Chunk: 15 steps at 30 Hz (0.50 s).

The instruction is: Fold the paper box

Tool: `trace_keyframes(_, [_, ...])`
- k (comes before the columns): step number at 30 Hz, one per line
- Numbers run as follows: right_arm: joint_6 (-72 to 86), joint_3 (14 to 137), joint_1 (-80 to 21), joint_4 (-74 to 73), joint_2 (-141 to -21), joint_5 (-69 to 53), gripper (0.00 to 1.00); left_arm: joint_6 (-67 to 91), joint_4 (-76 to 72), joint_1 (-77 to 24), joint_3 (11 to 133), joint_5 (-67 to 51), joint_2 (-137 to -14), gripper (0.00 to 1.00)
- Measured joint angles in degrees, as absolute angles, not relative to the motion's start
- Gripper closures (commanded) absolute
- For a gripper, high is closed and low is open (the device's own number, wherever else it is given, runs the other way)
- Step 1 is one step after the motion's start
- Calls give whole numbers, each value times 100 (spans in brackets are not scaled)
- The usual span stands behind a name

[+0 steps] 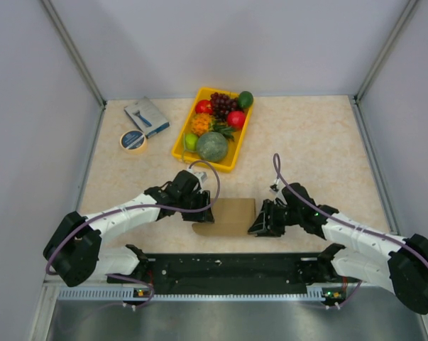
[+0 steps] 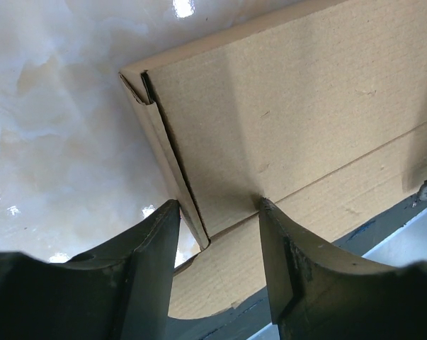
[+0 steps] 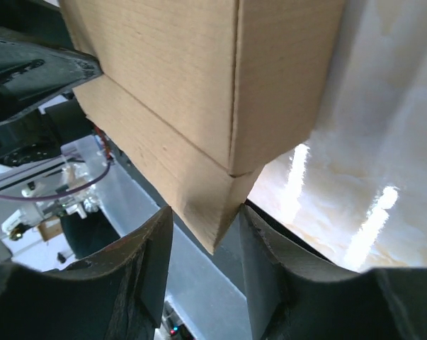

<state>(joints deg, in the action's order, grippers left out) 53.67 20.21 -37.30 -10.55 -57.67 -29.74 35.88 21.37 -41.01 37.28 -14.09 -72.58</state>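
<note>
box: plain brown thin-cardboard paper box (image 1: 231,213), lower centre of top view, between both arms.
done: side wall creased up, shell partly formed.
left gripper (image 2: 218,205): jaws apart, astride that wall.
right gripper (image 3: 206,212): box corner between jaws; pinch cannot be told.
outstanding: near flap appears unfolded, closure judged pending.

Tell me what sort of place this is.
Probably a robot test cell, not a home or shop: plain grey panels wall in a marble-pattern table, a left arm and a right arm are bolted at its near edge, and staged props like the yellow tray of fruit sit on it.
</note>
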Motion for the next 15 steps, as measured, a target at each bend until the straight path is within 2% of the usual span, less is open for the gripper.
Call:
trace_keyframes(4, [5570, 2012, -3732, -701, -5872, -3164, 61, 3599, 2123, -4097, 3726, -1409, -7258, 47])
trace_keyframes(5, [5616, 2012, -3732, -628, -5905, -3208, 66, 3599, 2110, -4097, 3719, -1411, -7255, 47])
trace_keyframes(7, [5695, 1977, -3732, -469, -5946, -3264, 69, 3601, 2104, -4095, 3704, -1409, -7247, 47])
trace_keyframes(15, [6143, 1485, -3546, 200, -5854, -3312, 70, 3594, 2071, -4086, 3686, -1426, -7244, 47])
